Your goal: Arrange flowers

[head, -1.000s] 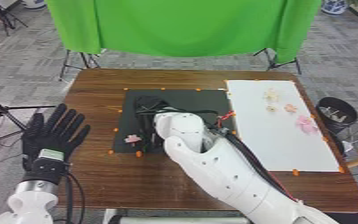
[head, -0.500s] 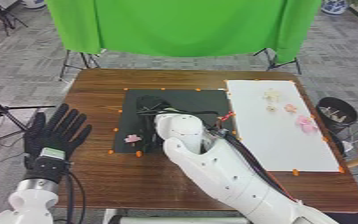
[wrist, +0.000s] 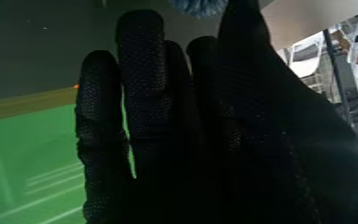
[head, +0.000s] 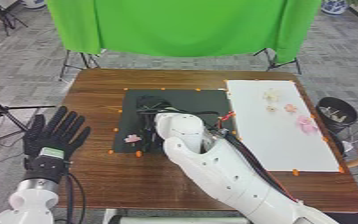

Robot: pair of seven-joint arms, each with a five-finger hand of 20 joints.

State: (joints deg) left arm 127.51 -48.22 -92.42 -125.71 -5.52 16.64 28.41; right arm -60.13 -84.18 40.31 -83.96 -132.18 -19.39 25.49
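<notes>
Taking the table's far edge as twelve o'clock, you have the black mat (head: 206,102) towards eleven and the white sheet (head: 269,145) towards two, with your right hand (head: 151,107) over the mat's eleven o'clock part. In the wrist view its fingers are long and straight, holding nothing that you can make out, with a blue flower (wrist: 198,6) just beyond their tips. You can't tell whether the flower touches the glove, so take the hand as released, probably there to place or nudge that bloom. A small pink flower (head: 133,138) lies at the mat's eight o'clock side, which suggests the mat is where the arrangement grows. The sheet looks like your supply: a cream flower (head: 271,94) near its twelve, a smaller pale flower (head: 271,108) and a light pink flower (head: 290,107) towards you from it, and a larger pink flower (head: 307,124) at three, spaced apart probably for easy picking. Your left hand (head: 53,137) hovers open and relaxed at nine o'clock, out of the working arm's way. Lift clear before crossing towards two, or you could drag the blue petals.
</notes>
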